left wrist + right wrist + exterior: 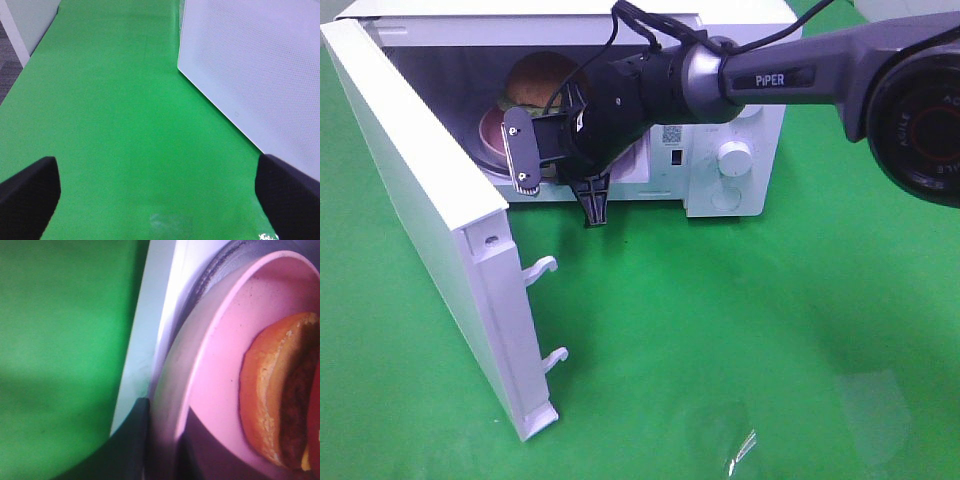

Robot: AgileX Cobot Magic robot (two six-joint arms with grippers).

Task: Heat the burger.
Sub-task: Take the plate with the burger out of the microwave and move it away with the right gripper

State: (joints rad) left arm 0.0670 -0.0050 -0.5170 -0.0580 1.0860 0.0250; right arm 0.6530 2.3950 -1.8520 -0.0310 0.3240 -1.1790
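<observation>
My right fingers (137, 440) are pinched onto the rim of the pink plate (220, 365), one dark finger on the outside of the rim and the other showing as a dark shape over the inside. The burger (280, 390) sits on that plate, close beside my grip; I can see its golden bun edge and the brown filling in the right wrist view. The plate sits in the mouth of the microwave (740, 110), its rim just past the white front sill. From the high camera, my right arm (720, 75) reaches across into the opening, and its wrist covers most of the plate (490, 130); the top of the burger (540, 75) shows behind it, inside the cavity. The microwave stands at the far edge of the tabletop (720, 350), and its door (420, 220) is swung wide toward the left side.

My left fingers (30, 195) stand wide apart with nothing between them, hanging over bare green tabletop. The outer face of the open door (255, 65) is near them on one side.
</observation>
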